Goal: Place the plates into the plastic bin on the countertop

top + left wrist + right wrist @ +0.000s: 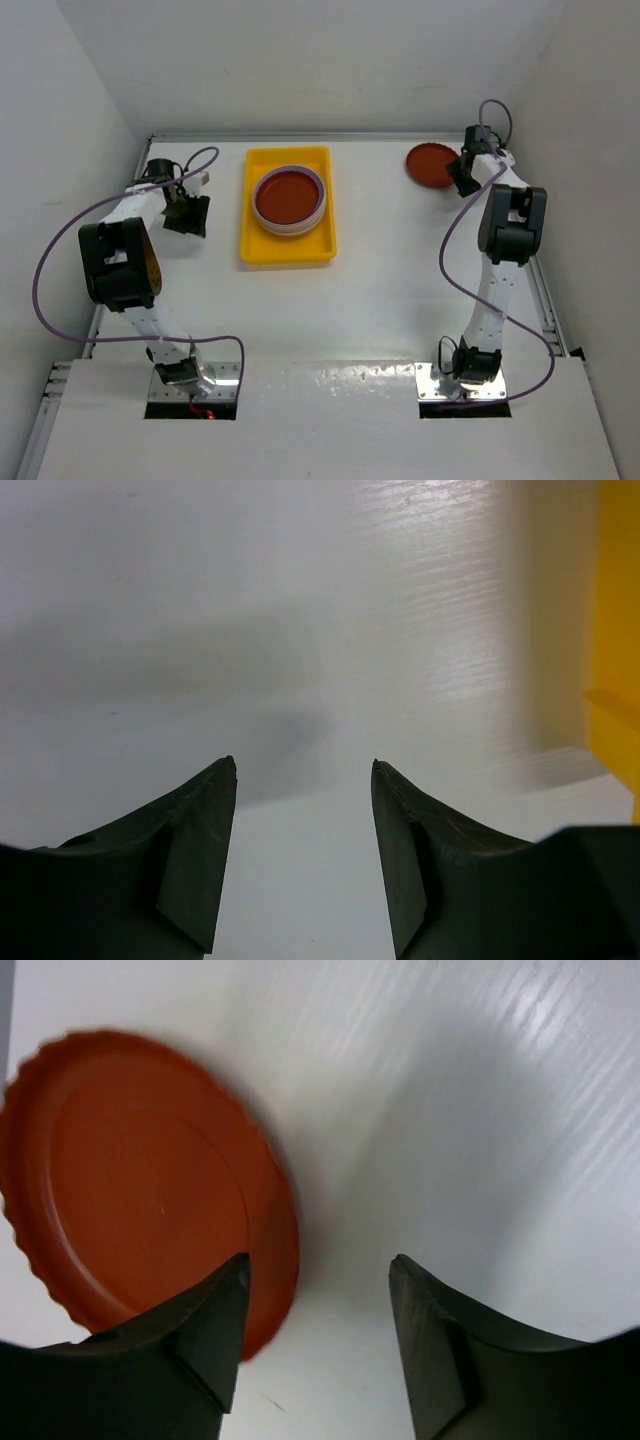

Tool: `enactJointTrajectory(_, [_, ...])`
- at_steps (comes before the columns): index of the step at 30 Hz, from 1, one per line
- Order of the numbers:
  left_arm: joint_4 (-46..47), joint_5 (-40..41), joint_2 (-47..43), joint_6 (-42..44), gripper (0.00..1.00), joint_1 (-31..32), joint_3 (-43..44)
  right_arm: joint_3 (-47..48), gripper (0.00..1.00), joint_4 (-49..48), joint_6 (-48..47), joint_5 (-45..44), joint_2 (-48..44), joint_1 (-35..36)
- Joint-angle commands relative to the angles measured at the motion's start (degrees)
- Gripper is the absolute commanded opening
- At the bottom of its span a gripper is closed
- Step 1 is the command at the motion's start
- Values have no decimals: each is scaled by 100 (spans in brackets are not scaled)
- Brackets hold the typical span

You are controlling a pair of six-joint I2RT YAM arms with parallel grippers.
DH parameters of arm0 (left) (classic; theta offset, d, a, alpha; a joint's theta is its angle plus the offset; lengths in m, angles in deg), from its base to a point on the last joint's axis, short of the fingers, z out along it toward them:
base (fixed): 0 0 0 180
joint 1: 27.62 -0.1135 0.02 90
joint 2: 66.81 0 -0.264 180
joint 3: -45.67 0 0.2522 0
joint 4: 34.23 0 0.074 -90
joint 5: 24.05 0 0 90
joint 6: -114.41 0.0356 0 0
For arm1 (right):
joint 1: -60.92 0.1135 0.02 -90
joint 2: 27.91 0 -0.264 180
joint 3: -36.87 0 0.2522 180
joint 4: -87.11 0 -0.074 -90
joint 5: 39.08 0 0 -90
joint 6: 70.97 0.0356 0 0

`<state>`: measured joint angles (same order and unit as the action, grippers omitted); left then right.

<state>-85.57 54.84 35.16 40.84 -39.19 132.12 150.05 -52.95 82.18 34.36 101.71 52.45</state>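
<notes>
A yellow plastic bin point(288, 250) lies on the white countertop point(390, 280), holding a stack of plates with a dark red plate point(288, 197) on top and pale rims below. Its yellow wall shows at the right edge of the left wrist view point(615, 630). A lone dark red plate point(430, 164) lies at the back right; it fills the left of the right wrist view point(140, 1180). My right gripper point(462, 172) point(318, 1265) is open, its left finger over the plate's edge, its right finger over bare table. My left gripper point(187, 212) point(302, 765) is open and empty over bare table left of the bin.
White panels wall the countertop at the left, back and right. The right gripper is close to the back right corner. Purple cables loop from both arms.
</notes>
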Motion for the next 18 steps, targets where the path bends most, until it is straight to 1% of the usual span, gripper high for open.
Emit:
enactJointTrajectory(1, [67, 66, -178, -34, 59, -29, 44, 446, 56, -182, 531, -199, 168, -32])
enactJointTrajectory(3, [67, 127, -178, -34, 59, -29, 44, 595, 54, -131, 601, -103, 379, -14])
enactJointTrajectory(6, [67, 127, -178, -34, 59, -29, 44, 614, 43, 63, 838, 20, 616, -6])
enactJointTrajectory(7, [67, 127, -178, 18, 59, -29, 44, 571, 37, 72, 882, 30, 634, 3])
enactJointTrajectory(10, [67, 197, -178, 71, 59, -29, 44, 482, 27, -7, 892, 91, 713, -5])
enactJointTrajectory(11, [67, 197, -178, 71, 59, -29, 44, 473, 20, 63, 900, 91, 757, -6])
enactJointTrajectory(13, [67, 259, -178, 124, 59, -29, 44, 447, 11, 124, 909, 30, 766, 3])
enactJointTrajectory(14, [67, 259, -178, 124, 59, -29, 44, 430, 0, 151, 918, 12, 775, 3])
enactJointTrajectory(17, [67, 259, -178, 124, 59, -29, 44, 237, 0, -58, 778, 82, 583, 3])
enactJointTrajectory(18, [67, 207, -178, 124, 59, -29, 105, 88, 0, -216, 594, 126, 512, 12])
